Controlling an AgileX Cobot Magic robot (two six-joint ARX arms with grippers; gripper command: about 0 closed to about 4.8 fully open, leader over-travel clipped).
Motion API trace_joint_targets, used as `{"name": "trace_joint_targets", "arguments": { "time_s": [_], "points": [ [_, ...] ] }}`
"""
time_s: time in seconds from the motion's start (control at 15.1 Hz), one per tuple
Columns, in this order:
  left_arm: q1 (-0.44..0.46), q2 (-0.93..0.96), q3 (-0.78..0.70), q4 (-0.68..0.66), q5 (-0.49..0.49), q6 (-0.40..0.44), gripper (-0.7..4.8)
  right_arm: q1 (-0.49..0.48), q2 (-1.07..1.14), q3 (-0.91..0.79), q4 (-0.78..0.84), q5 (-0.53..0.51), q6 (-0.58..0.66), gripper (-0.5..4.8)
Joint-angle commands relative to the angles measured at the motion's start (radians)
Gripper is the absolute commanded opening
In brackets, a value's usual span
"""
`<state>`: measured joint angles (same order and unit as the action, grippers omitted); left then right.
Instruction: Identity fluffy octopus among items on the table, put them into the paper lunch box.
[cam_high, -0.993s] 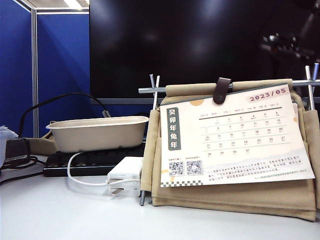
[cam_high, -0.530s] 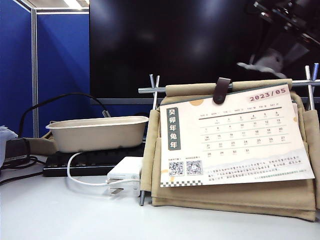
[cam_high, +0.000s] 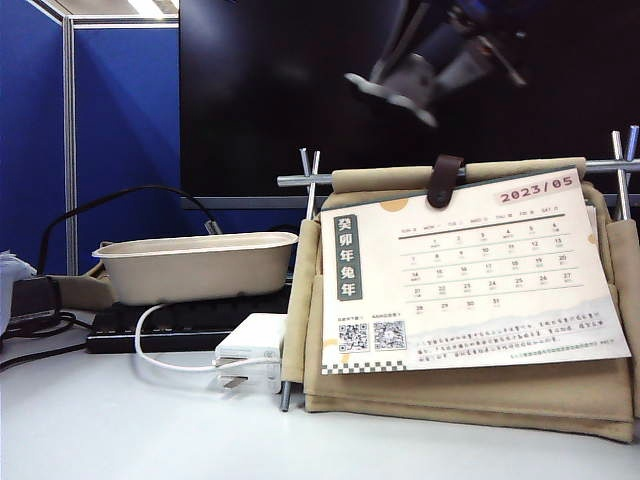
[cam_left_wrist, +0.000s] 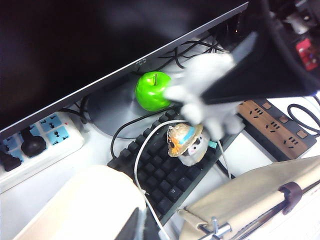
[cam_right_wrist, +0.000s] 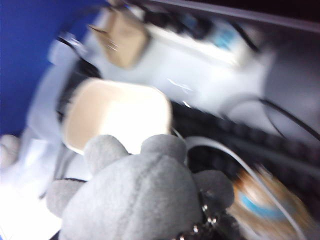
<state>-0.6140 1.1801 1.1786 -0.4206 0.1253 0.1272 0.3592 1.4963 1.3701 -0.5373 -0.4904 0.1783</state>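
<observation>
1. Since a second ago, the right gripper (cam_high: 400, 85) has swung in from three o'clock toward twelve, above the tan fabric organiser (cam_high: 455, 395).
2. It pinches the light-grey fluffy octopus (cam_right_wrist: 137, 197), stubby legs pointing away from the wrist camera.
3. Left gripper: outside the exterior view.
4. At nine o'clock sits the beige oblong paper lunch box (cam_high: 195, 265), long axis sideways, on a black keyboard (cam_left_wrist: 170, 167).

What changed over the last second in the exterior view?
The right gripper, carrying the fluffy octopus, swung in from the upper right and now hangs blurred above the calendar, heading left toward the paper lunch box. Box, white adapter and calendar stayed put.
</observation>
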Motion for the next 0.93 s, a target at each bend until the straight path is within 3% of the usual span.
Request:
{"name": "trace_joint_targets", "arguments": {
  "time_s": [0.07,0.53,0.93],
  "points": [
    [0.000,-0.001,0.005,0.018,-0.002,0.004,-0.02,0.034,0.025,0.006,0.048,-0.002,0.013,2.65],
    [0.000,-0.001,0.005,0.018,-0.002,0.004,-0.02,0.050,0.141,0.021,0.115,-0.031,0.047,2.65],
    [0.000,0.000,0.004,0.015,-0.002,0.004,-0.02,0.129,0.256,0.163,0.124,-0.047,0.061,2.65]
  ]
}}
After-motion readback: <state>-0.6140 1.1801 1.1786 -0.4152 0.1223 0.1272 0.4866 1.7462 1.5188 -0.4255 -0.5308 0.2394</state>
